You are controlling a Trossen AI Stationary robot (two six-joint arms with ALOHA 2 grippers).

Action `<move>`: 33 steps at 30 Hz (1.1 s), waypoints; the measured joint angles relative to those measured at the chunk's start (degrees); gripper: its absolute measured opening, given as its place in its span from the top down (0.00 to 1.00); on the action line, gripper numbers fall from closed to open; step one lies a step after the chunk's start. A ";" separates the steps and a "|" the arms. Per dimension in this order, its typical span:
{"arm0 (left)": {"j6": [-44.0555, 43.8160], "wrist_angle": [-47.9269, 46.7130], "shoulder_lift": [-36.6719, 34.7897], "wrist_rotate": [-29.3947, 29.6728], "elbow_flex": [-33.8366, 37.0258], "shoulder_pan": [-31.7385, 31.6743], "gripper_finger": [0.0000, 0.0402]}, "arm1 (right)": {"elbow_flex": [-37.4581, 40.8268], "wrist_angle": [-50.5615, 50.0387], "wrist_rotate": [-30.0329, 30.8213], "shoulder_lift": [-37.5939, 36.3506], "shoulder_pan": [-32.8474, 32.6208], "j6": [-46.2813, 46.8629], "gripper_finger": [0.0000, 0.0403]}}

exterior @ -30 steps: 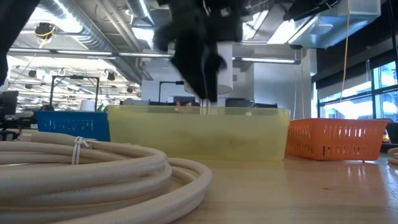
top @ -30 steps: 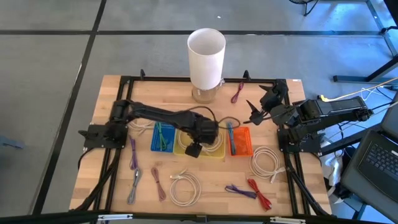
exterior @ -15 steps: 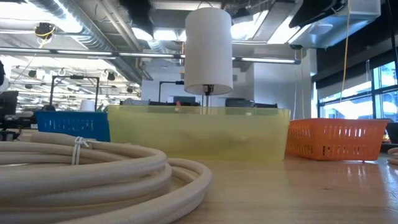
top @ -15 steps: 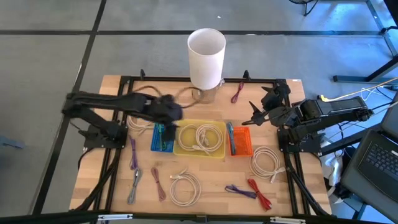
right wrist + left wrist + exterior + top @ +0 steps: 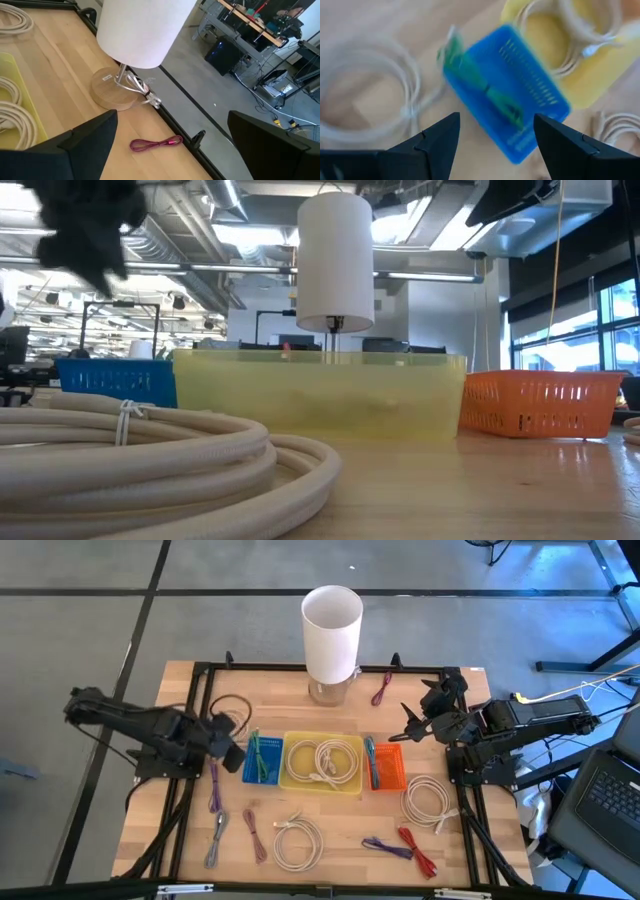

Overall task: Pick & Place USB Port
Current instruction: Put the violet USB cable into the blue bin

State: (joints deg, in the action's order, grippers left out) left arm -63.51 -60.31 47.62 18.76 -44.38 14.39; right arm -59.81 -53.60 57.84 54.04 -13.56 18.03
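— Looking down: where is the dark left gripper (image 5: pixel 228 745)?
— Beside the blue plastic basket (image 5: pixel 262 762), fingers spread, holding nothing.
— And the coiled white USB cable (image 5: pixel 328 761)?
— Lying inside the yellow plastic bin (image 5: pixel 292 779).
— The right gripper (image 5: pixel 418 718)?
— Parked near the orange mesh basket (image 5: pixel 391 766), fingers apart, empty.

Floor (image 5: pixel 90 630): grey, smooth, crossed by dark seams.
Ceiling (image 5: pixel 180 220): exposed ducts, pipes, strip lights.
Windows (image 5: pixel 615 330): tall panes on one side, daylight.
Desks (image 5: pixel 250 22): workbench with equipment beyond the table, cables below.
Laptop (image 5: pixel 605 805): open, beside the table.
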 joint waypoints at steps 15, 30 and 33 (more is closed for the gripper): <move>-43.82 1.66 3.08 -0.09 10.91 21.41 0.39 | 0.00 -0.45 -0.89 -0.02 0.17 1.00 0.05; -67.07 1.73 17.16 -7.99 10.93 32.20 0.39 | 0.00 -1.62 -0.90 -0.02 0.17 1.11 0.05; -66.65 1.16 19.16 -9.02 10.93 30.45 0.39 | 0.00 -1.55 -0.92 -0.02 0.17 1.60 0.05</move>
State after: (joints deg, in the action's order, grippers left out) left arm -130.16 -59.15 66.78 9.74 -33.45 44.85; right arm -59.81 -55.16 56.93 54.02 -13.39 19.63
